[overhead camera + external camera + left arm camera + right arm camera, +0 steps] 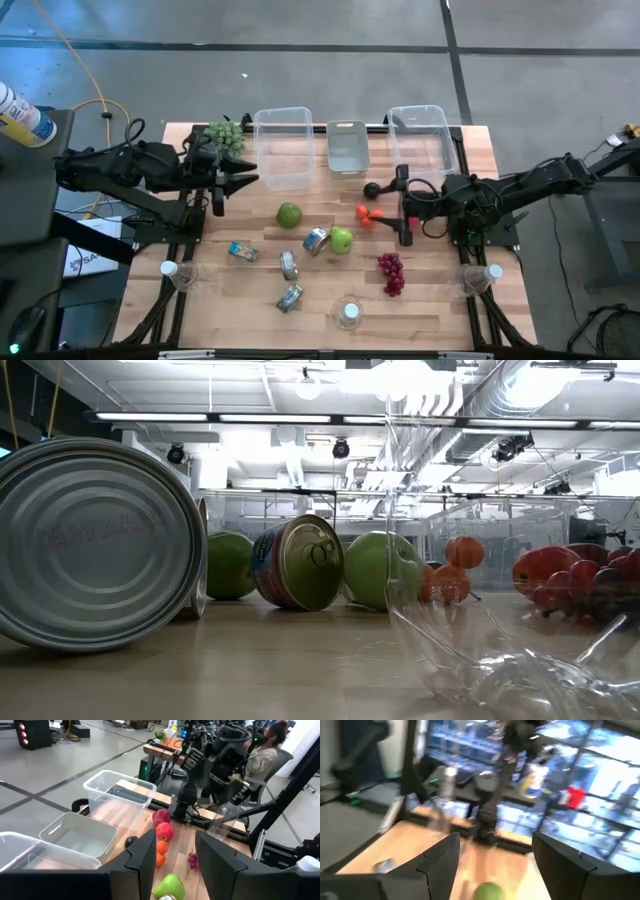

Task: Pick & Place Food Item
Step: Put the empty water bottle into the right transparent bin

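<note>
Wooden surface (pixel 440 300) seen from above, with food strewn across its middle: two green apples (pixel 289 214), tins (pixel 316 241) and red grapes (pixel 390 273), while three bins (pixel 282 146) line the upper edge, presumably as drop-off places. Left hand (pixel 243 172), at upper left beside a green leafy plant, has its fingers parted on nothing. Right hand (pixel 403 204), at centre right, gapes wide and empty next to orange-red fruit (pixel 368 214), apparently poised to pick.
</note>
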Controlling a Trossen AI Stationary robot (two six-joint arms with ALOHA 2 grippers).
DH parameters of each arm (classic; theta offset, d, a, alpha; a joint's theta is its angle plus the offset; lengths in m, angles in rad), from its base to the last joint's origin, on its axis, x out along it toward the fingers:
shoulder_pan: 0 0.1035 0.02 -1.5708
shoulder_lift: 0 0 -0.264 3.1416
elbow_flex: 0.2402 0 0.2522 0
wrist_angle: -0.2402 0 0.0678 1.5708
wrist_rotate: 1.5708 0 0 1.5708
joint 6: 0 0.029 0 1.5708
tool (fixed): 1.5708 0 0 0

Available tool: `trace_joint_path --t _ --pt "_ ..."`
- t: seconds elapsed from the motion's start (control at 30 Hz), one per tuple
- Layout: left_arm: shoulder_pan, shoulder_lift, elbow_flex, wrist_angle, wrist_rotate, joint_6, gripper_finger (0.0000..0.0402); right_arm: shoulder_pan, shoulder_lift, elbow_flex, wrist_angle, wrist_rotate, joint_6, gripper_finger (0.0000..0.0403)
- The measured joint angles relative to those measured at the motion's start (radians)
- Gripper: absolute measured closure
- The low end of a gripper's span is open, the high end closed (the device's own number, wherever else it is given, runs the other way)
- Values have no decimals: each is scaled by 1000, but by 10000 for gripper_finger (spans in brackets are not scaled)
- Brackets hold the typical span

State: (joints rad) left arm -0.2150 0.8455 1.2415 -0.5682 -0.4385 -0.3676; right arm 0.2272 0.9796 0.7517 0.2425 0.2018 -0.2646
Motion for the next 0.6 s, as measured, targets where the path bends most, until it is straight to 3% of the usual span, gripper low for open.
trace_joint_path --t 0.23,0.43,0.6 --pt "0 0 0 -1 64 -1 270 0 28 0 -1 240 74 162" --pt "0 0 0 -17 71 -41 270 1 35 -1 -34 153 9 162" --pt "0 0 0 -60 71 -53 270 8 48 0 -24 197 -27 162"
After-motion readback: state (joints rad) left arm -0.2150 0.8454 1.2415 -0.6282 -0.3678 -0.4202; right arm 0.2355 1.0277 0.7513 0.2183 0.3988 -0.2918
